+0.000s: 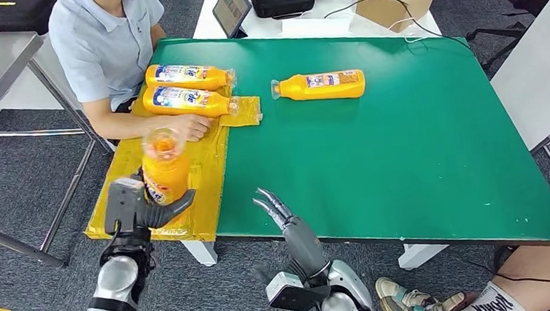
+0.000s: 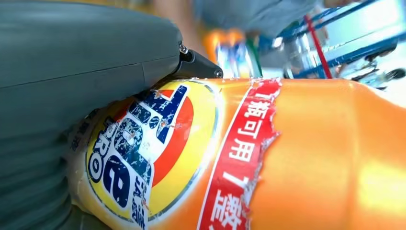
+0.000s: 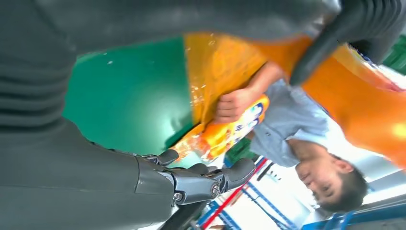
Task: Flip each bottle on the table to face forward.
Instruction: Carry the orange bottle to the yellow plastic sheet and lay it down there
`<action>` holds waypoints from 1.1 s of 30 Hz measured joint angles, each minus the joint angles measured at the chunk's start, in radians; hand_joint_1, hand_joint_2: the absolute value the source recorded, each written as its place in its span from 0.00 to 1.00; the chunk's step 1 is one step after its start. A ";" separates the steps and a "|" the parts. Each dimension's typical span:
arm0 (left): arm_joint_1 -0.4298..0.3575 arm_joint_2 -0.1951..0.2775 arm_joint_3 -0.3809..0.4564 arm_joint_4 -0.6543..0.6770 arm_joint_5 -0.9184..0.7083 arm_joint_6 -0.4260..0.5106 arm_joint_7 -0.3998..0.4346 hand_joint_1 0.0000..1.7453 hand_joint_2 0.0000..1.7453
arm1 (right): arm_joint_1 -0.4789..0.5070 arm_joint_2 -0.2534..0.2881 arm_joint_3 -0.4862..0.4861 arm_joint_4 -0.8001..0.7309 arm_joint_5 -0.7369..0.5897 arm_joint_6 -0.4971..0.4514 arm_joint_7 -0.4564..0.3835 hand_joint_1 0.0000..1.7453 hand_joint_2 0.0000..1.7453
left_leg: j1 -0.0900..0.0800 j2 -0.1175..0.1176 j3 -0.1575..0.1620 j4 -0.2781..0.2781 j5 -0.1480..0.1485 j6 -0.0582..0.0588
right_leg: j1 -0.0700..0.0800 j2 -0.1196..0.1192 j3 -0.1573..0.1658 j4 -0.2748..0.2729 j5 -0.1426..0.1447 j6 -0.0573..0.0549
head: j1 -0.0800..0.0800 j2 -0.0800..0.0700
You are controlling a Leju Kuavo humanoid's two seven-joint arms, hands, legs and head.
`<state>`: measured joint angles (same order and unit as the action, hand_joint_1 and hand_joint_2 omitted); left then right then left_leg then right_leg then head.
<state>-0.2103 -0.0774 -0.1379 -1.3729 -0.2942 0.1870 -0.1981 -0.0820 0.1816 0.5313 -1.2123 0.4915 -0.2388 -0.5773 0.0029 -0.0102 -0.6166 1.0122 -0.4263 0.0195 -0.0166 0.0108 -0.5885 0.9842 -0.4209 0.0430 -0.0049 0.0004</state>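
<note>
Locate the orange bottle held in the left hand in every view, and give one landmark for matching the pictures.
Head view: the held bottle stands upright in the left hand, over the yellow mat.
Left wrist view: the bottle spans most of the picture, label showing, beside the grey hand cover.
Right wrist view: its orange body lies beyond the dark fingers.
Shared landmark: the person's light blue shirt.

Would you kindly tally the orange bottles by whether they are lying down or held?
Lying on the yellow mat: 2, far one and near one
Lying on the green table: 1
Held in the left hand: 1
Total: 4
</note>
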 joint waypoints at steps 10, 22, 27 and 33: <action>-0.168 0.070 0.011 0.163 -0.371 -0.022 0.098 1.00 1.00 | 0.023 0.005 -0.059 -0.009 -0.005 0.023 -0.005 0.00 0.00 | 0.000 0.001 0.000 0.000 0.000 0.000 | 0.000 0.000 0.000 0.000 0.000 0.000 | 0.000 0.000; -0.330 0.114 -0.065 0.418 -0.754 -0.035 0.141 1.00 1.00 | 0.025 0.011 -0.074 -0.008 -0.014 0.073 -0.025 0.00 0.00 | 0.000 0.000 0.000 0.000 0.001 -0.001 | 0.000 0.000 -0.001 0.000 0.000 0.000 | 0.000 0.000; -0.461 0.117 -0.156 0.671 -0.908 -0.106 0.145 1.00 1.00 | 0.009 0.012 -0.074 0.003 -0.028 0.091 -0.036 0.00 0.00 | 0.000 0.000 0.000 0.000 0.002 -0.001 | 0.000 0.000 0.000 0.001 0.001 0.000 | 0.000 0.000; -0.542 0.090 -0.188 0.863 -0.888 -0.148 0.219 1.00 1.00 | -0.012 0.013 -0.074 0.029 -0.043 0.092 -0.039 0.00 0.00 | 0.000 -0.001 -0.001 0.000 0.002 -0.001 | 0.000 0.000 0.000 0.001 0.001 0.000 | 0.000 0.000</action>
<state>-0.7524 0.0123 -0.3263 -0.5099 -1.1820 0.0391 0.0213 -0.0938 0.1946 0.4570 -1.1829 0.4481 -0.1465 -0.6165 0.0028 -0.0109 -0.6173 1.0123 -0.4246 0.0185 -0.0167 0.0106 -0.5887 0.9851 -0.4201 0.0435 -0.0048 0.0004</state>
